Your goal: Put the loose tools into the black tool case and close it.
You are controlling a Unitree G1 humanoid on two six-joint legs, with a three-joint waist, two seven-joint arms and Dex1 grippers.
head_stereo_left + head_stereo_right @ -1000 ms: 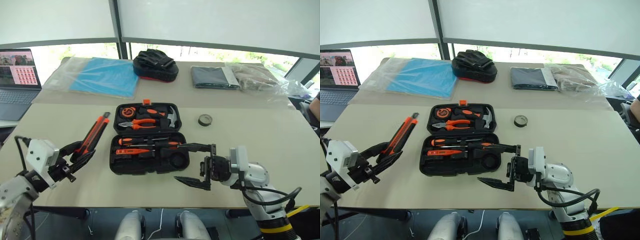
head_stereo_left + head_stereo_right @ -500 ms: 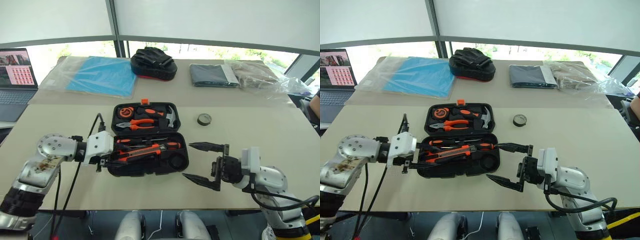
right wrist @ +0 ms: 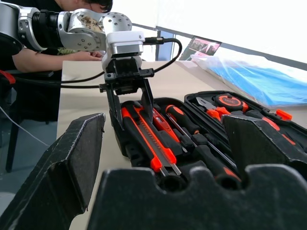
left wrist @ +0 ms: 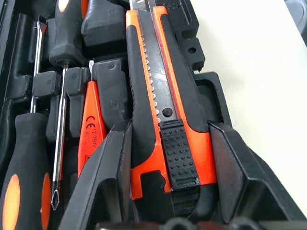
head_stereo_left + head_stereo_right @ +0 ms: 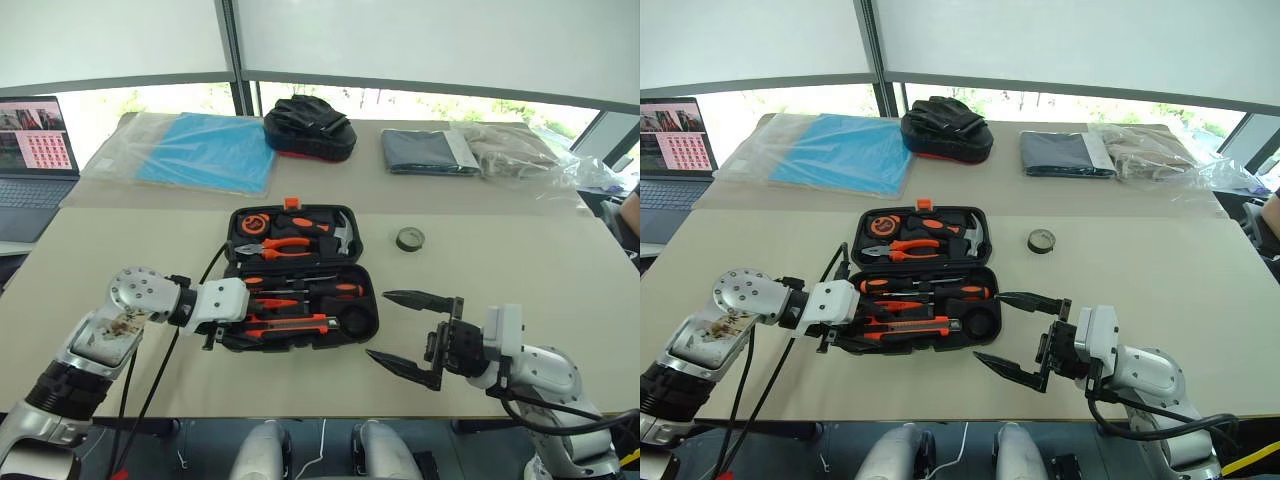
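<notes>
Now the left gripper [image 4: 165, 158] is clamped on the handle end of the utility knife [image 4: 163, 110], which lies along the near edge of the open black tool case [image 5: 300, 290], low in its front half beside the two screwdrivers [image 4: 29, 143] and the small tester screwdriver [image 4: 91, 127]. Off to the right of the case, the right gripper [image 5: 408, 330] hovers above the table [image 5: 520, 260] with its fingers spread wide and empty. Further back on the table the small tape roll [image 5: 409, 239] sits apart from the case

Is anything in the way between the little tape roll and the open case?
Nothing visible. The tape roll lies alone on bare table, just right of the open black case. The right tool stands open nearer the robot, not between them.
</notes>
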